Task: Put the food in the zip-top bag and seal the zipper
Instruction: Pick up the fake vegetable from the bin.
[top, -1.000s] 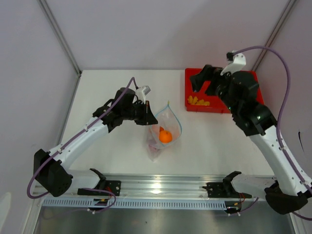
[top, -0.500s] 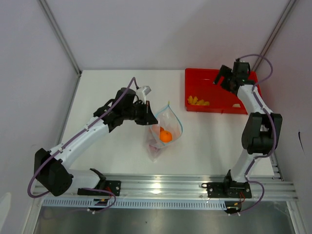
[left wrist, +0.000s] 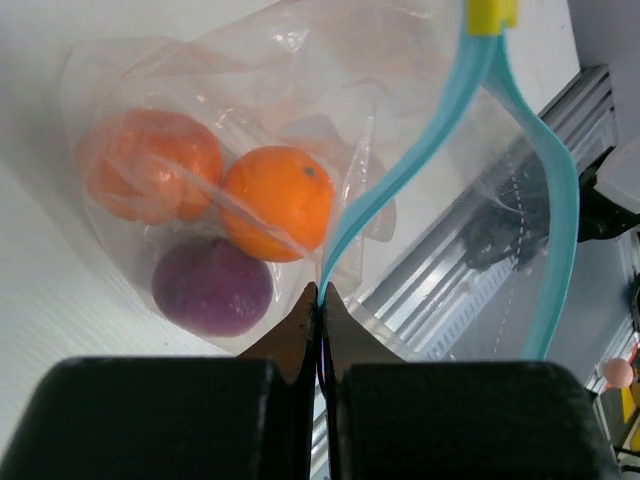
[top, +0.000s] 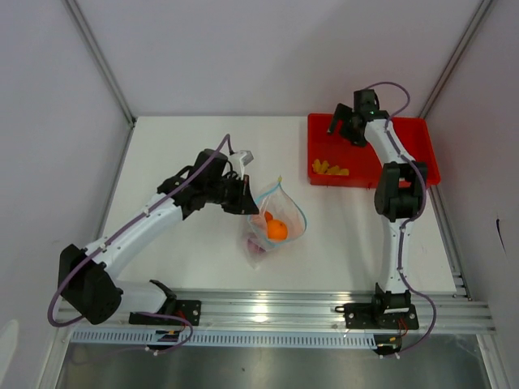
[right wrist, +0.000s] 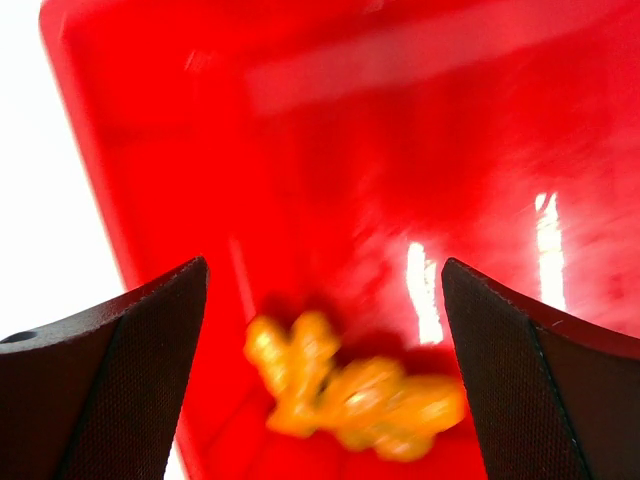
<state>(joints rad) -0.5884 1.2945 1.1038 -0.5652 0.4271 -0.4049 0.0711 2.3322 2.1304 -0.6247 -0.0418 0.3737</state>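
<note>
The clear zip-top bag (top: 280, 217) lies mid-table, its mouth lifted. My left gripper (top: 243, 199) is shut on the bag's light blue zipper (left wrist: 400, 180), pinching the strip between its tips (left wrist: 320, 296). Inside the bag sit an orange ball (left wrist: 277, 200), an orange pumpkin-like piece (left wrist: 150, 178) and a purple round piece (left wrist: 212, 285). A yellow slider (left wrist: 490, 14) sits on the strip. Yellow chunks (top: 330, 169) of food lie in the red tray (top: 418, 158). My right gripper (top: 340, 126) hovers open above them, the chunks (right wrist: 350, 395) showing blurred between its fingers (right wrist: 110, 370).
The red tray (right wrist: 400, 150) stands at the back right, near the table's right edge. The right arm stretches upright over it. An aluminium rail (top: 276, 312) runs along the near edge, and grey walls close in the table on three sides.
The right arm has come down, bringing its open gripper over the tray's back-left corner. The left gripper has shifted slightly with the bag, whose mouth stands wider.
</note>
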